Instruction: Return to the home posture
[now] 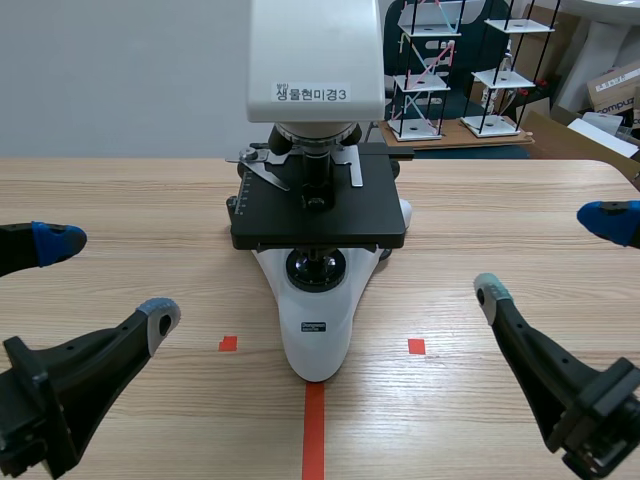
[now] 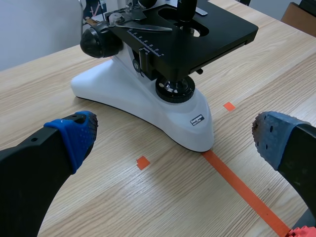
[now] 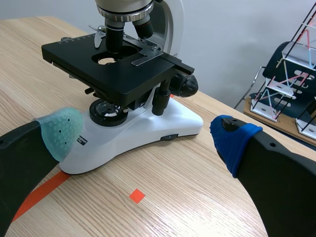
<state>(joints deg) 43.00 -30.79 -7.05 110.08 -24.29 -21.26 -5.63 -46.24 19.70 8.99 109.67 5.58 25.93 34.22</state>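
Nearest: left gripper (image 1: pixel 110 278) and right gripper (image 1: pixel 548 253). Both are spread wide, fingers well apart, nothing held. They sit one on each side of the microscope (image 1: pixel 318 300), low over the table (image 1: pixel 120 190), and neither touches it.

Judgement: the task needs no grasp, since only my own arms are to go home.

The microscope stands at mid-table, the toe of its base on the end of the orange tape line (image 1: pixel 313 430). I judge it heavy, rigid and top-heavy, with fragile optics, and the glossy base is probably slippery. If ever lifted, take it by the curved arm (image 3: pixel 175 24) behind the stage (image 1: pixel 318 205) and under the base, never by the stage or the focus knobs.

Look: white base and head, black square stage with clips, dark objectives, lamp lens in the base.

Beyond the microscope, off the table, stand small shelf racks (image 1: pixel 425 70).
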